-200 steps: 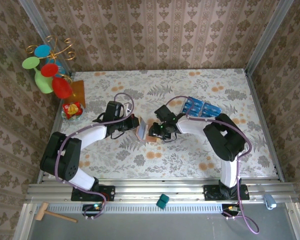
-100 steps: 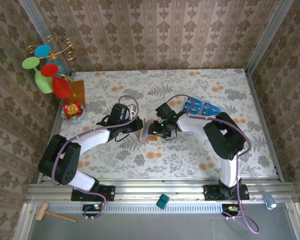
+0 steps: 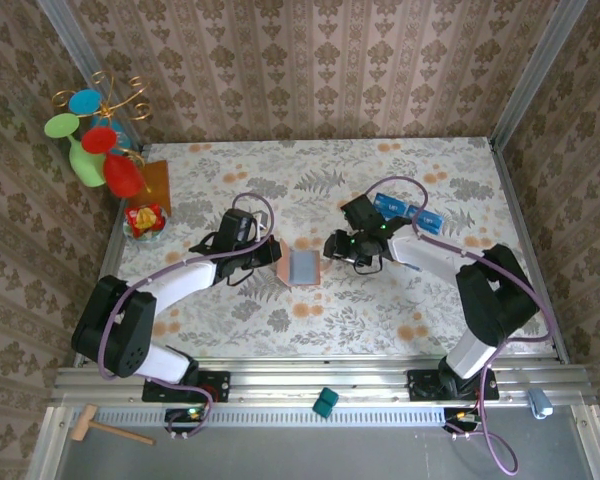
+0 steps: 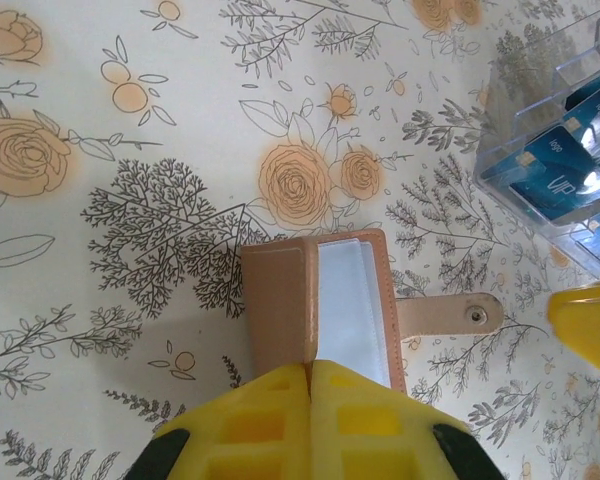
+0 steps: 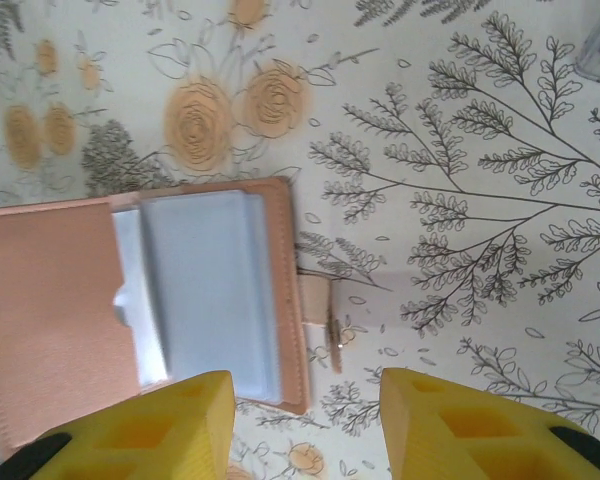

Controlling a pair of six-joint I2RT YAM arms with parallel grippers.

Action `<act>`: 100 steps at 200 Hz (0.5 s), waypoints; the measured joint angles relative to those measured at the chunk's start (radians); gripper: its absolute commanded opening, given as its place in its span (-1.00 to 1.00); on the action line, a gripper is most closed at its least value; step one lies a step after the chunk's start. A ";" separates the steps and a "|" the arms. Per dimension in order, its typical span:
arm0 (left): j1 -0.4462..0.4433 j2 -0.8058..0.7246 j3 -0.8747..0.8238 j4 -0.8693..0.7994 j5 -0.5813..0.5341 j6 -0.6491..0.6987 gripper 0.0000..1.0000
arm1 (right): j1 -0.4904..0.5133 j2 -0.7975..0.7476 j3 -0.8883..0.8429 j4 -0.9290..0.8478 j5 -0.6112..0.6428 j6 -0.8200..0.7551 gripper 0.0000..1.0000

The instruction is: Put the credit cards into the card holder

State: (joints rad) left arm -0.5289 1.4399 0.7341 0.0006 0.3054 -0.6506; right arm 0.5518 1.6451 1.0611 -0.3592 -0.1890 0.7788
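Observation:
The card holder (image 3: 302,267) lies open at the table's middle, pinkish-brown with grey-blue sleeves (image 5: 208,290) and a snap strap (image 4: 450,314). My left gripper (image 3: 271,253) is shut on the raised cover flap (image 4: 278,310) at the wallet's left side, the flap's edge pinched between the yellow fingers (image 4: 310,375). My right gripper (image 3: 337,246) is open just right of the wallet, over its strap (image 5: 317,305), with nothing between its fingers (image 5: 305,420). The blue credit cards (image 3: 405,215) sit in a clear plastic tray (image 4: 555,165) at the back right, behind the right arm.
A wire stand with coloured discs (image 3: 95,135), an amber-orange square (image 3: 156,181) and a small bowl of sweets (image 3: 145,220) stand at the left edge. A teal block (image 3: 325,402) and a wooden mallet (image 3: 105,428) lie on the front rail.
The right gripper has let go of the wallet and drawn back to the right. The wallet's right half now lies flat, its lining up, with the left gripper still holding the cover raised.

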 measured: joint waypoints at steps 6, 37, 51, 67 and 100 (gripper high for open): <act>0.000 -0.002 0.000 -0.005 0.000 0.002 -1.00 | 0.005 -0.003 0.000 0.000 0.000 -0.002 -0.12; 0.008 -0.013 0.000 -0.035 -0.005 0.027 -1.00 | 0.048 0.028 0.017 0.008 -0.006 -0.003 -0.18; 0.015 -0.013 0.000 -0.047 -0.016 0.040 -1.00 | 0.072 0.070 0.037 0.027 -0.013 -0.002 -0.23; 0.027 -0.013 -0.002 -0.059 -0.023 0.053 -1.00 | 0.095 0.125 0.059 0.056 -0.027 0.002 -0.27; 0.040 -0.001 -0.006 -0.066 -0.034 0.077 -0.93 | 0.126 0.229 0.097 0.103 -0.051 0.013 -0.30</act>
State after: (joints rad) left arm -0.4892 1.4387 0.7277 -0.0654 0.2714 -0.5739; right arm 0.6773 1.8744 1.1584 -0.2558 -0.2398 0.7918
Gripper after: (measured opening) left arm 0.064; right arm 0.352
